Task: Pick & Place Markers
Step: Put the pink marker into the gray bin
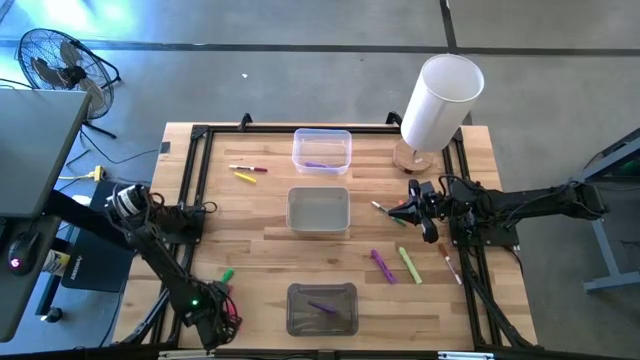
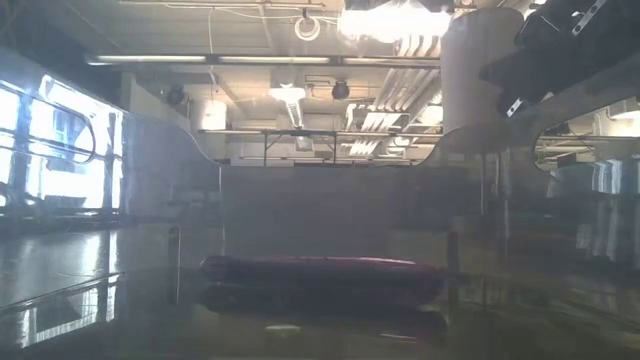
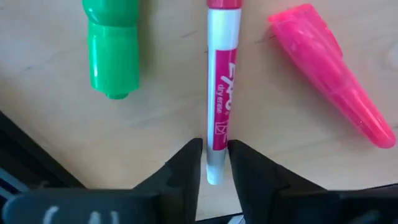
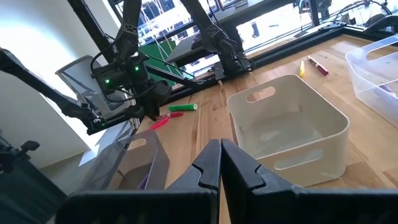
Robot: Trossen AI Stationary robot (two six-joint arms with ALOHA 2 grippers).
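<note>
A white-bodied marker (image 3: 219, 93) with a magenta label and white lettering is seen between dark fingers (image 3: 186, 168), flanked by a green marker (image 3: 112, 46) and a pink one (image 3: 333, 71). The worktop (image 1: 250, 240) is pale wood, framed in black. The cylinder (image 1: 438, 100) is white.

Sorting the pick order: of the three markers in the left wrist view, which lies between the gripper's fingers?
The white-bodied dry-erase marker; the green marker and pink marker lie off to either side.
</note>
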